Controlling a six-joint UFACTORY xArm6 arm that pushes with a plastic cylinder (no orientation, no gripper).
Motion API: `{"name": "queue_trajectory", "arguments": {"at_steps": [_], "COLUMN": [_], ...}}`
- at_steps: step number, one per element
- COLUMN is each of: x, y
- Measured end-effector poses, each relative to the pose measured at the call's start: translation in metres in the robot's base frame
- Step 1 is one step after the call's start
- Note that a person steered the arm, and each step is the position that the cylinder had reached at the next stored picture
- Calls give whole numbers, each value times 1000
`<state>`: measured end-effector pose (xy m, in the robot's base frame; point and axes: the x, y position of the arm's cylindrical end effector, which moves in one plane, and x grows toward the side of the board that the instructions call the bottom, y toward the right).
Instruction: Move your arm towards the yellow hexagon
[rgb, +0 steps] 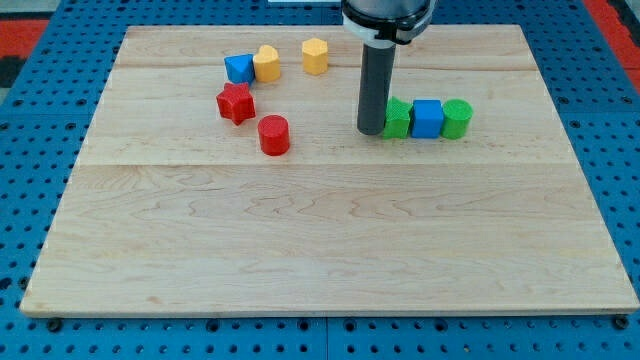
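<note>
Near the view's top, a little left of centre, the yellow hexagon (315, 56) stands upright on the wooden board (320, 240); it is squat, with no clear long axis, and I cannot tell which way its flats face. To its left a second yellow block (266, 63), its shape unclear, touches a blue block (238, 68); below them sit a red star (236, 102) and a red cylinder (273, 135). I carry no jaws, only a rod, and it holds nothing. My tip (371, 131) rests on the board below and to the right of the hexagon, well apart from it, with bare wood between us. It stands just beside, perhaps touching, the green block (398, 118) that begins a row with a blue cube (427, 118) and a green cylinder (457, 117).
</note>
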<state>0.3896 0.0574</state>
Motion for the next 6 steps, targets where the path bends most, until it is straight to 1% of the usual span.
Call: {"name": "queue_trajectory", "arguments": {"at_steps": [1, 2, 3, 5, 6], "x": [0, -1, -17, -65, -80], "y": [-22, -55, -62, -62, -51]}}
